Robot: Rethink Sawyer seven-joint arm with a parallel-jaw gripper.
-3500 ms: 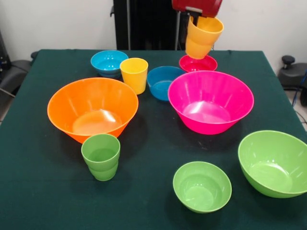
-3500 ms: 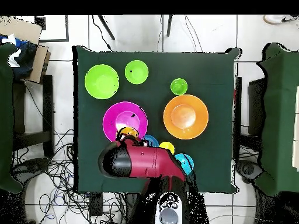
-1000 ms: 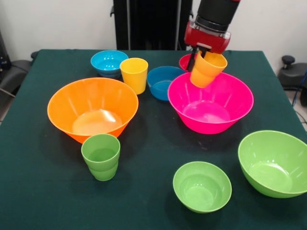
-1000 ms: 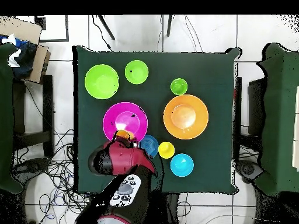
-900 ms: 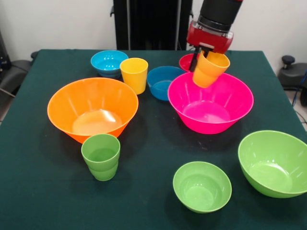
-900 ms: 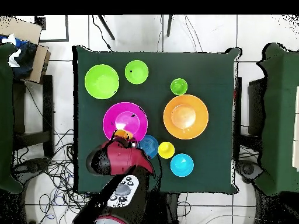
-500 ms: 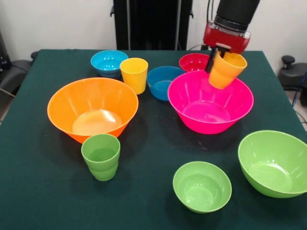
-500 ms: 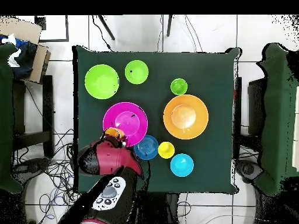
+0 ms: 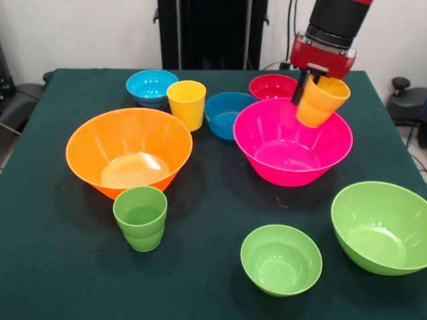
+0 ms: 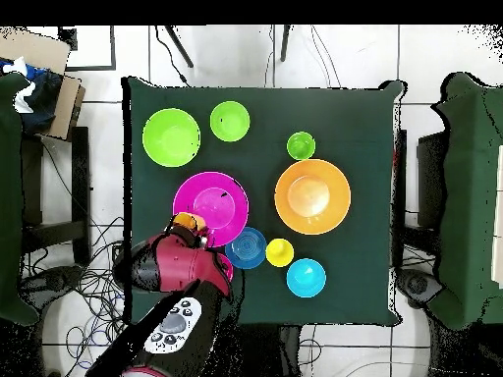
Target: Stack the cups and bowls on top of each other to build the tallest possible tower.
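Front view: gripper [image 9: 313, 85] clamped on rim of orange-yellow cup [image 9: 321, 101], one finger inside the mouth, cup hanging clear of everything and tilted, mouth up and leaning toward picture right. Cup suspended over far right rim of large hot pink bowl [image 9: 292, 141], not touching it. Red-pink small bowl [image 9: 273, 87] just behind the pink bowl, left of the held cup. Overhead view: same cup [image 10: 187, 229] at the pink bowl's edge [image 10: 210, 207] nearest the robot base, arm covering most of it.

Key relation: held cup's long axis off vertical, base pointing down and inward toward the pink bowl's hollow. Judged: any placement needs the axis brought upright and centred over the chosen seat, otherwise likely to slide on the sloped wall.

Rest of set, all standing apart on dark green table cloth [image 9: 200, 220], nothing stacked yet: large orange bowl [image 9: 129, 151], green cup [image 9: 140, 217], yellow cup [image 9: 187, 104], light blue bowl [image 9: 152, 87], darker blue bowl [image 9: 228, 115], small lime green bowl [image 9: 281, 259], large lime green bowl [image 9: 381, 227].

Materials: glossy moulded plastic throughout, smooth walls, highlights in bowl bottoms. Cups tapered with stepped base; bowls round, flared. Judged light, slippery, prone to nesting rather than gaining height.
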